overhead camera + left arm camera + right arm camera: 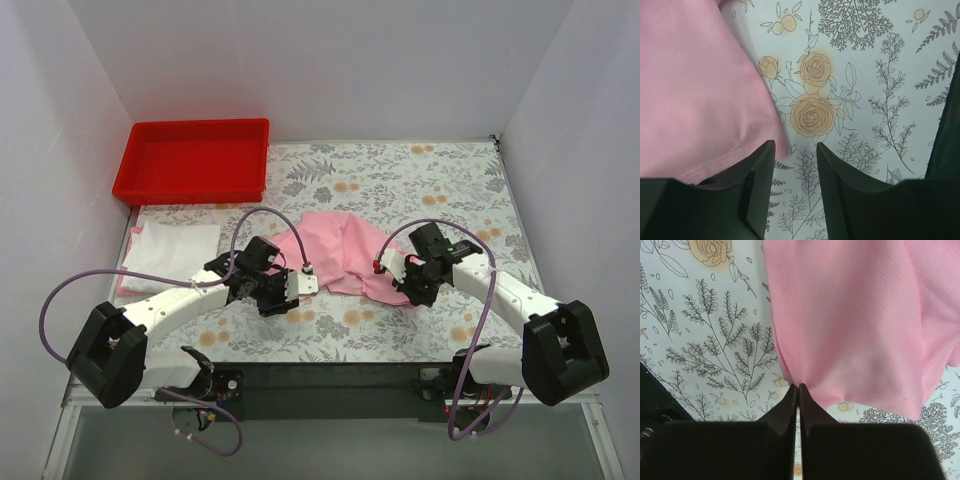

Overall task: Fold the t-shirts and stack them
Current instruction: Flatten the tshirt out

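Pink t-shirt (335, 250) is lying crumpled mid-table, right gripper (799, 389) is pinching its edge by a thin fold, and left gripper (794, 147) is hovering part-spread with the hem beside its jaws, not between them, so closing here is risking a grab of tablecloth (880, 75) instead.

bright, even light | soft shadows | wrist views sharp

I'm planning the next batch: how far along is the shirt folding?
Done: a folded white shirt lies at the left, pink cloth showing beneath it. In hand: the crumpled pink shirt in the middle, with the right gripper shut on its edge and the left gripper open beside it. Left: folding it and laying it on the white one.
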